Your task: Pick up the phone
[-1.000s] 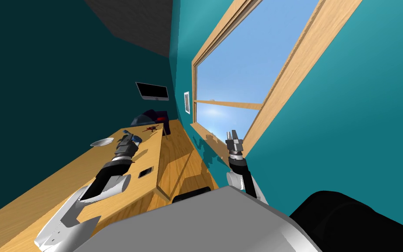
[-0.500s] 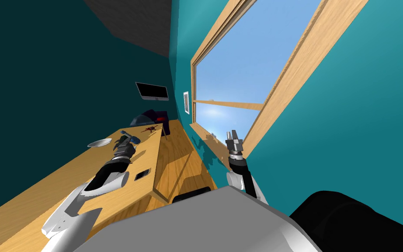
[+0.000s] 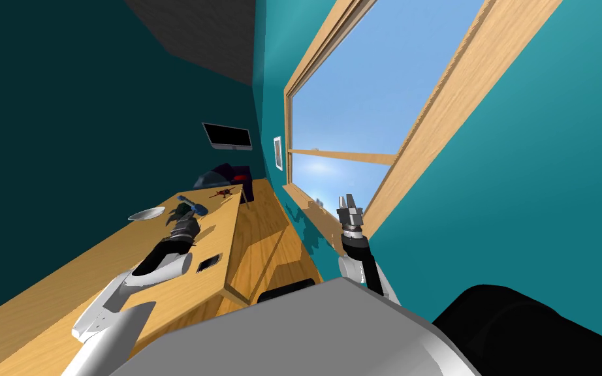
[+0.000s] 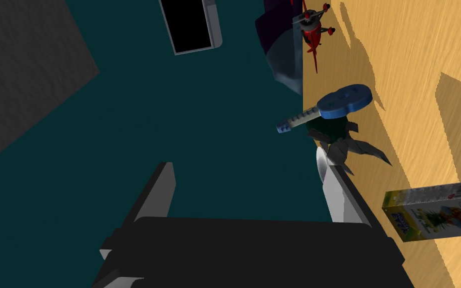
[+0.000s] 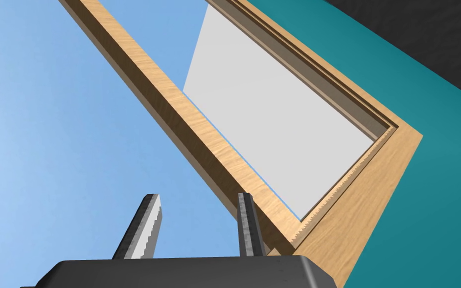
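Jaws of left arm point(image 3: 162, 254) gape wide, empty.

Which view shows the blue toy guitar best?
Left wrist view: the blue toy guitar shows its body and grey neck plainly at the table edge. Head view has it as a blue fleck by the left gripper; right wrist view faces the window.

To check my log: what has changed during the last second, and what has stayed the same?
The left gripper has drawn back a little toward me over the table, its fingers open and holding nothing. In the head view the table and window have slid slightly, so my head moved too. The phone lies untouched on the table, as before. The right gripper stays raised by the window.
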